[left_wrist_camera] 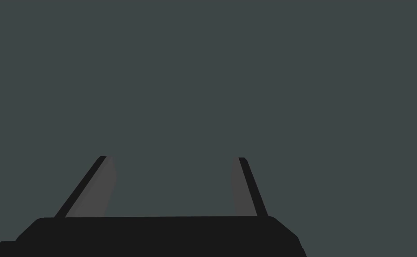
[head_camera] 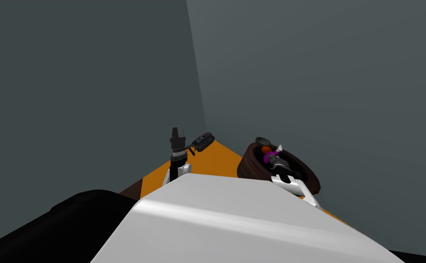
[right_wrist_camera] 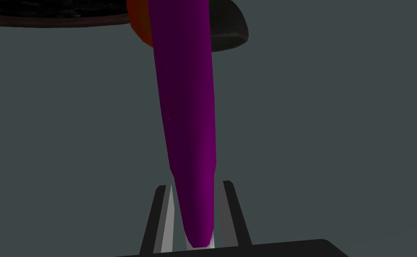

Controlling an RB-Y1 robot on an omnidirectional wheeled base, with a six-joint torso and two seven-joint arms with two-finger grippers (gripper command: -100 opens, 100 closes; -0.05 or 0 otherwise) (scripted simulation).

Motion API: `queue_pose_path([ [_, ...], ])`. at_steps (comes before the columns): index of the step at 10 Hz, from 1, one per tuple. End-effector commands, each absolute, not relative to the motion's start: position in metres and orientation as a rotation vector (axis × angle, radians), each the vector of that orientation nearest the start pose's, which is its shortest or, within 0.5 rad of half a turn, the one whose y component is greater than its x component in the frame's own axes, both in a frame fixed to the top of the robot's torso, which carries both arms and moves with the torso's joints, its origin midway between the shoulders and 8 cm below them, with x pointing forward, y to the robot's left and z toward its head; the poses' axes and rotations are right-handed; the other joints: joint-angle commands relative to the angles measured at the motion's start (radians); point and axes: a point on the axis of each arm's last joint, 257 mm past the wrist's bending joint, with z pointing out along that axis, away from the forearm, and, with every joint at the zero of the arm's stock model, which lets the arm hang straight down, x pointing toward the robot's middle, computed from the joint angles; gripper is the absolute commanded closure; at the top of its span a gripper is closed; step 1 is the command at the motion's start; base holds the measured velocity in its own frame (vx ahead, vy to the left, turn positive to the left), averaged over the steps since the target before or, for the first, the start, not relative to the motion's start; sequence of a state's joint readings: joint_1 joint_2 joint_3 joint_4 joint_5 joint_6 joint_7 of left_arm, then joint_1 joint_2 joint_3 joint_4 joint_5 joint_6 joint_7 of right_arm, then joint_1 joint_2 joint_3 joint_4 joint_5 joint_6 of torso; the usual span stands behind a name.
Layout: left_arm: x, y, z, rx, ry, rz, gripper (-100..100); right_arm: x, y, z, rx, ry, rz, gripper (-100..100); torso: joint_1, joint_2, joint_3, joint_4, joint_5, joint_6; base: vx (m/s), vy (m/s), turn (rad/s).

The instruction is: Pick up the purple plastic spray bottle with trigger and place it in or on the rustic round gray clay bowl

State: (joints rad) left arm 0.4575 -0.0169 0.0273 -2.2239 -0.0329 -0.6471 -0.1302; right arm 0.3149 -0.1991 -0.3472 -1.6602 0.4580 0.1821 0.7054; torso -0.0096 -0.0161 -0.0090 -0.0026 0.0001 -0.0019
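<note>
Head view gives the layout: orange table (head_camera: 216, 162), dark brown bowl (head_camera: 248, 166) on it, right gripper (head_camera: 273, 160) reaching in over the bowl with the purple bottle (head_camera: 268, 158), whose white tip points to 1 o'clock. An orange ball (head_camera: 265, 149) sits in the bowl at 11 o'clock from the bottle, and a grey lump (head_camera: 262, 139) is on the far rim. A dark gadget (head_camera: 203, 140) lies at 10 o'clock from the bowl. The left gripper (head_camera: 175, 131), at 9 o'clock from the bowl, points up, well apart. Right wrist view adds the grip: right gripper (right_wrist_camera: 196, 185) fingers narrowed, clamped on both sides of the bottle (right_wrist_camera: 187, 111) at its narrow end. The far end reaches the bowl rim (right_wrist_camera: 47, 18) beside the ball (right_wrist_camera: 139, 24) and lump (right_wrist_camera: 230, 26) (contact with the bowl: cannot tell). Left wrist view: left gripper (left_wrist_camera: 172, 158) fingers spread wide, holding nothing, facing a flat grey wall.
</note>
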Motion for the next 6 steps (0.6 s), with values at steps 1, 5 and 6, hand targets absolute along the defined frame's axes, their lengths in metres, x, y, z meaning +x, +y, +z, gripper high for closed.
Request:
queue_pose_path([
  [1,0.331,0.277,0.04,-0.497,0.554,-1.174,0,0.377,-0.539,-0.302,0.596,1.743,-0.364,100,0.0,0.0,0.0,0.0,0.0,0.0,0.184,-0.065,0.094],
  [5,0.331,0.277,0.04,-0.497,0.554,-1.174,0,0.377,-0.568,-0.281,0.625,1.739,-0.447,100,-0.002,-0.002,-0.001,-0.001,0.0,0.001,0.188,-0.087,0.091],
  [6,0.331,0.277,0.04,-0.497,0.554,-1.174,0,0.376,-0.575,-0.275,0.632,1.736,-0.469,100,-0.002,-0.003,-0.002,-0.001,0.0,0.0,0.215,-0.116,0.09],
])
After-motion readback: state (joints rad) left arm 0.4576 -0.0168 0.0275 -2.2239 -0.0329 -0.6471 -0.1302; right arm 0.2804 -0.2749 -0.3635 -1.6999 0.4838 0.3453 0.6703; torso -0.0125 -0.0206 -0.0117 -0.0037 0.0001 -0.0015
